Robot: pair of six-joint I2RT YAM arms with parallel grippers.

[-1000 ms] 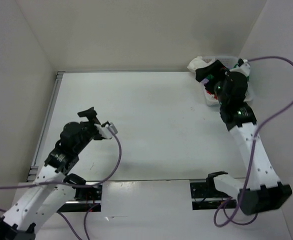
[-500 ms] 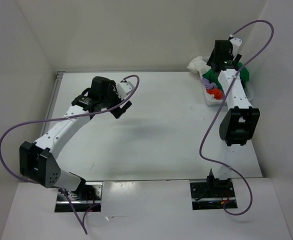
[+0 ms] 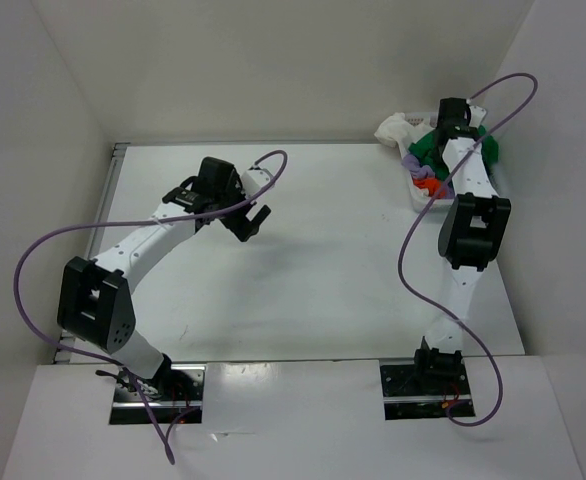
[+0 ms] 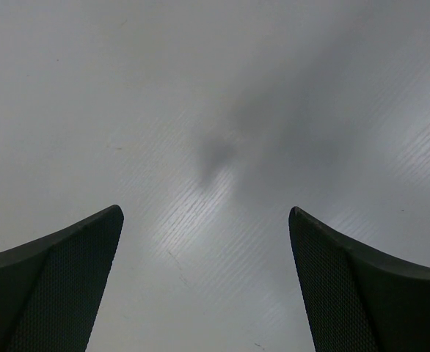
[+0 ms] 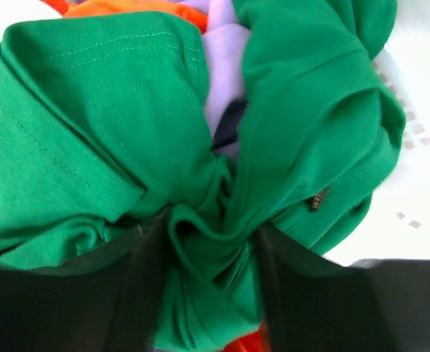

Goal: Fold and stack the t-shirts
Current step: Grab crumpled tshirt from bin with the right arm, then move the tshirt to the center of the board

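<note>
Two arms: left pincer [image 4: 205, 210] gapes wide, empty, over the worktop [image 3: 323, 260], open room around; right pincer [image 5: 208, 242] pinches the crumpled green t-shirt [image 5: 90, 110], long axis unclear, in the basket [image 3: 393, 128] at the far-right corner.

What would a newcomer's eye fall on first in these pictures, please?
The crumpled green cloth t-shirt fills the right wrist view, a fold of it pinched by the right tool, in the white plastic mesh basket at the far right corner of the white table. Next comes the left tool, hanging wide open above the tabletop, left of centre.
</note>
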